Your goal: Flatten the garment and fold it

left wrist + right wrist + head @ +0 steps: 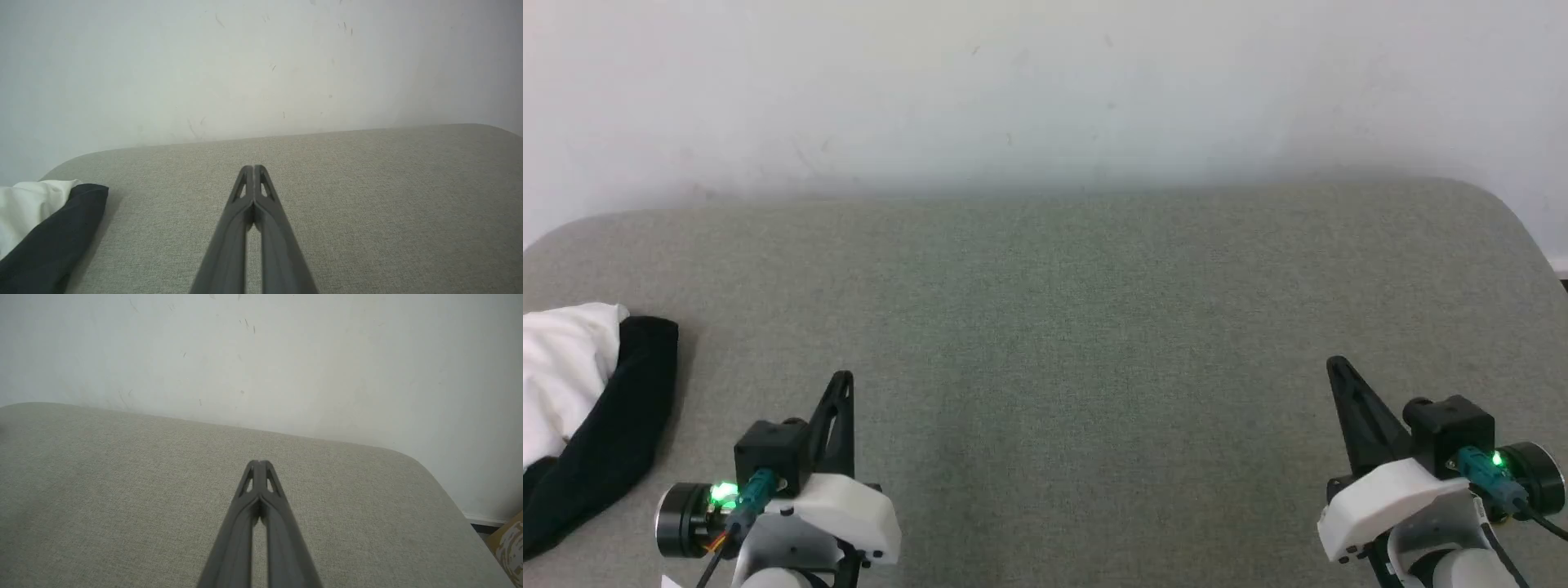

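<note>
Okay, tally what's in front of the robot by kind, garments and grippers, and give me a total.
Garments: 1, the white and black garment, bunched at the left edge of the grey surface.
Grippers: 2, the left gripper and the right gripper, both shut and clear of the garment.
Total: 3.

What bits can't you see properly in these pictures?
- Shirt: the head view's left edge cuts it off, and so does the left wrist view's; its whole shape and front are hidden.
- Brown patterned thing: the right wrist view's corner cuts it off; cannot tell what it is.
- White scrap: tiny, at the head view's bottom edge beside the left hand; unidentifiable.
</note>
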Robot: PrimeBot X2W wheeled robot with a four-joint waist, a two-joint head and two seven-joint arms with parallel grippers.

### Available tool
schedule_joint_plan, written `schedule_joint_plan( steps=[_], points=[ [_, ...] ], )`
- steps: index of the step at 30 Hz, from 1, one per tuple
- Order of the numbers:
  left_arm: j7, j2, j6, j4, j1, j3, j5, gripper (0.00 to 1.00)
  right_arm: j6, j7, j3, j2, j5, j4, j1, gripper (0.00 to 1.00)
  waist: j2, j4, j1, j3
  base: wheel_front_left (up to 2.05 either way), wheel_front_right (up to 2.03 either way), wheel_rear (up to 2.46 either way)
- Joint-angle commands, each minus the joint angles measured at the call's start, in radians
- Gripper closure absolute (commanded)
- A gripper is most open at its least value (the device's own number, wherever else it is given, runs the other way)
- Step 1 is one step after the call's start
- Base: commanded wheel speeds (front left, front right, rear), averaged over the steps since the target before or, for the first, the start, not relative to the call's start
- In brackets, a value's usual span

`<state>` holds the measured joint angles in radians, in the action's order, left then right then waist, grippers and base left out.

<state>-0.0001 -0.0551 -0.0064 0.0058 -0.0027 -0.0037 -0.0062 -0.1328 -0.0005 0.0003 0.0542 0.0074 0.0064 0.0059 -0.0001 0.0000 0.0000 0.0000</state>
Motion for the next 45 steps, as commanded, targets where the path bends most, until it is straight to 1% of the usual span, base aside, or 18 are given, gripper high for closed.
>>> schedule_joint_plan(
  steps=[1,21,22,26,35,45],
  points=[
    [0.0,0.005,0.006,-0.006,0.003,0.004,0.006,1.0,0.002,0.0,0.0,-0.004,-0.007,-0.006,-0.006,1.0,0.0001,0.0,0.0,0.0,0.0,0.0,0.0],
    [0.0,0.005,0.006,-0.006,0.003,0.004,0.006,1.0,0.002,0.0,0.0,-0.004,-0.007,-0.006,-0.006,1.0,0.0001,0.0,0.0,0.0,0.0,0.0,0.0],
    [0.0,0.0,0.0,0.0,0.0,0.0,0.0,0.0,0.0,0.0,0.0,0.0,0.0,0.0,0.0,0.0,0.0,0.0,0.0,0.0,0.0,0.0,0.0],
    [0.0,-0.001,0.0,0.001,0.0,-0.001,0.0,0.0,0.0,0.0,0.0,0.001,0.001,0.002,0.0,0.0,0.0,0.0,0.0,0.0,0.0,0.0,0.0],
    [-0.018,0.0,0.015,0.016,-0.005,-0.013,-0.008,0.0,0.0,-0.016,-0.002,0.0,0.003,0.01,-0.006,0.0,0.0,0.004,0.0,-0.001,0.0,0.0,0.0],
    [-0.039,-0.003,0.033,0.032,-0.01,-0.023,-0.018,0.0,0.0,-0.034,-0.001,0.0,0.007,0.021,-0.012,0.0,0.0,0.036,0.0,-0.004,0.0,0.0,0.0]
  ],
)
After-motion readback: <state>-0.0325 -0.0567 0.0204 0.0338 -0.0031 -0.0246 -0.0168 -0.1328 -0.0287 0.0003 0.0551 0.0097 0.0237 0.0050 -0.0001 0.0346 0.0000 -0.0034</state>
